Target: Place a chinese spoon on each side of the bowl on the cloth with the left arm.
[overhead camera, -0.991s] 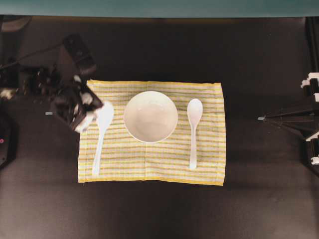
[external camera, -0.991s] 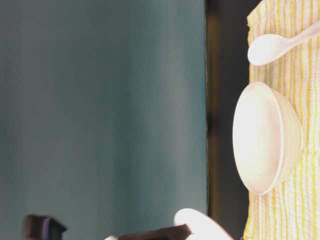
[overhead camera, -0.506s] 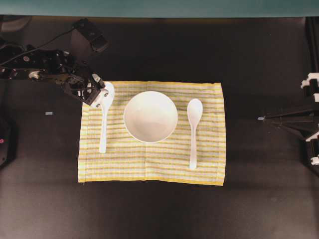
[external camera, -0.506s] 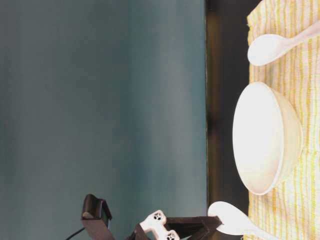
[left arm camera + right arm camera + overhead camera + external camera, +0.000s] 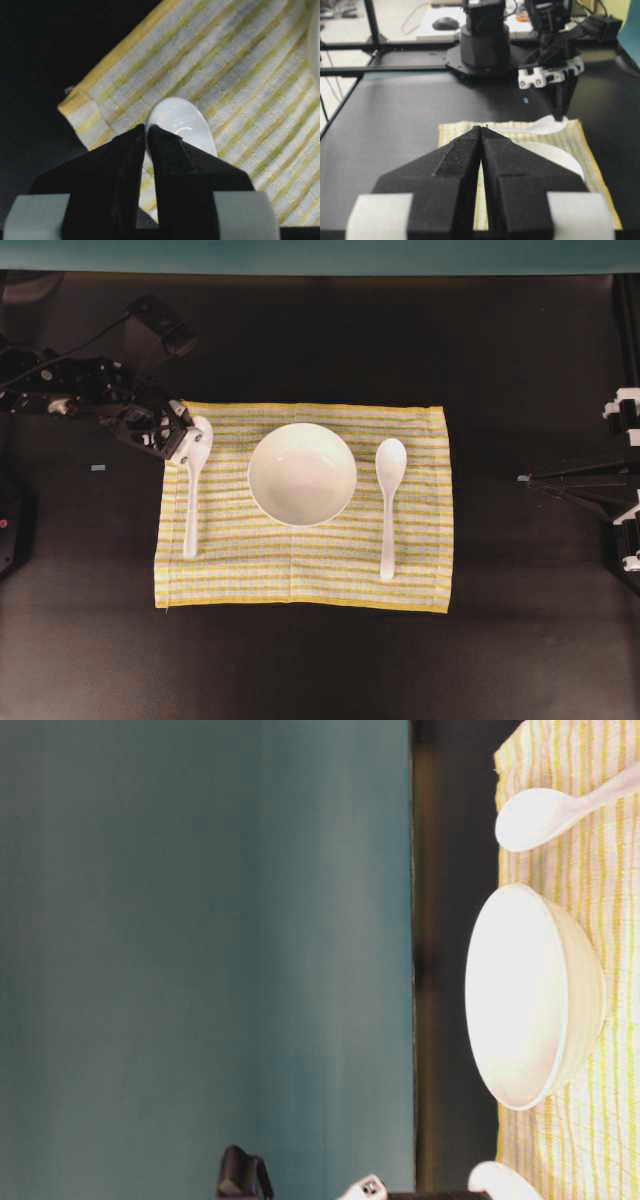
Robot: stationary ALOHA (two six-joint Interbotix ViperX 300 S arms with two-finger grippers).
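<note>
The white bowl (image 5: pixel 302 474) sits in the middle of the striped yellow cloth (image 5: pixel 300 570). One white chinese spoon (image 5: pixel 388 505) lies on the cloth right of the bowl. A second spoon (image 5: pixel 190 510) lies along the cloth's left part, handle toward the front. The left arm's gripper (image 5: pixel 185 445) is at this spoon's head. In the left wrist view the gripper (image 5: pixel 147 131) is shut on the rim of the spoon's head (image 5: pixel 182 122). My right gripper (image 5: pixel 481 128) is shut and holds nothing, hanging back from the cloth's right edge.
The black table (image 5: pixel 320 660) surrounds the cloth on all sides. A teal wall (image 5: pixel 320 255) runs along the back. The right arm's frame (image 5: pixel 620 490) stands at the right edge. A small pale scrap (image 5: pixel 98 468) lies left of the cloth.
The left gripper has carried the left spoon a little leftward and down onto the cloth, farther from the bowl. The bowl and right spoon stayed put.
</note>
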